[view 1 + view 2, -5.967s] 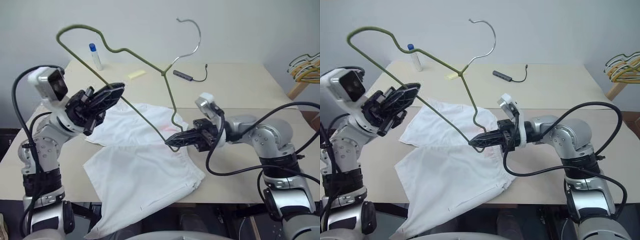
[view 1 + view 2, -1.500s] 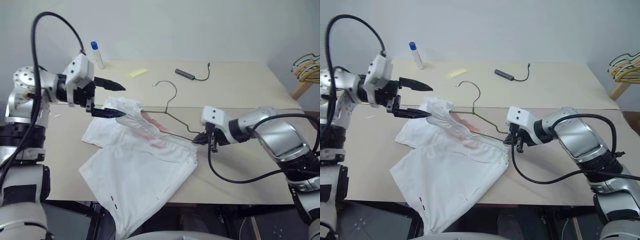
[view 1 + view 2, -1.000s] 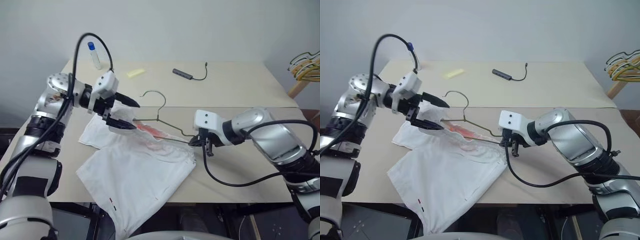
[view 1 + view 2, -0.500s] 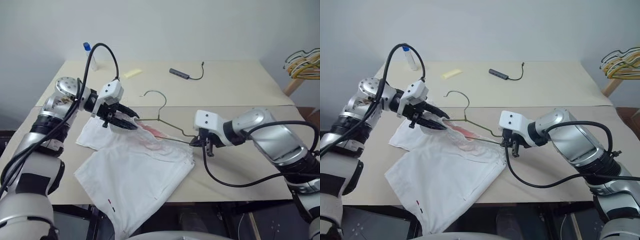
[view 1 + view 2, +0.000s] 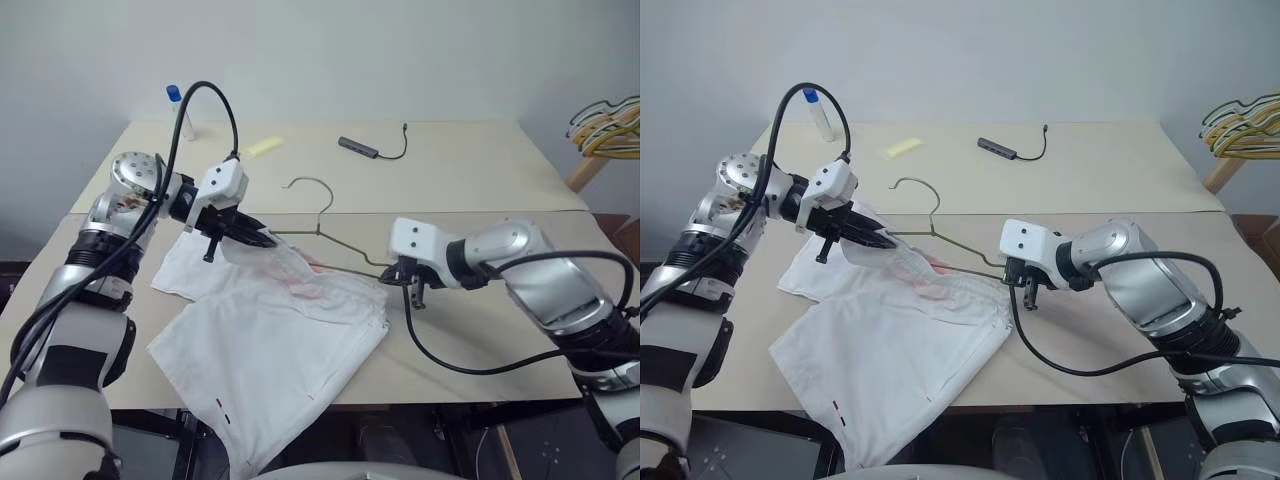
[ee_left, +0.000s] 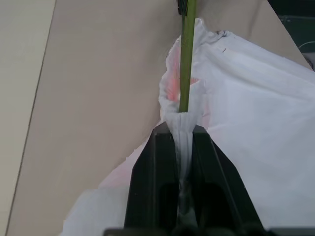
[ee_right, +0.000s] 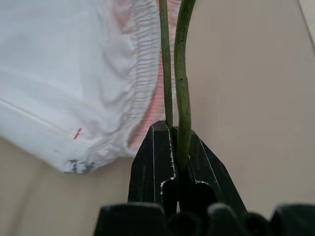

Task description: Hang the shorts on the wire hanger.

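You have open table (image 5: pixel 480 170) behind and to the right of the hanger (image 5: pixel 335 243). A cable (image 5: pixel 375 148), yellow block (image 5: pixel 262 146) and bottle (image 5: pixel 181 112) line the far edge. The shorts (image 5: pixel 270 330) cover the near left, overhanging the front edge.

White cloth shorts (image 5: pixel 270 330), matt wire hanger (image 5: pixel 335 243)

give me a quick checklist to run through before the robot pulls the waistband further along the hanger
1. Left gripper shut on the shorts waistband: ok.
2. Right gripper shut on the hanger wire: ok.
3. Hanger arm inside the waistband opening: ok, the wire enters the gathered cloth at the left gripper.
4. Hook free of cloth: ok, it lies bare on the table.
5. Shorts fully on the hanger: not ok, most cloth lies flat on the table.
6. Far waistband edge clear of snags: cannot tell.
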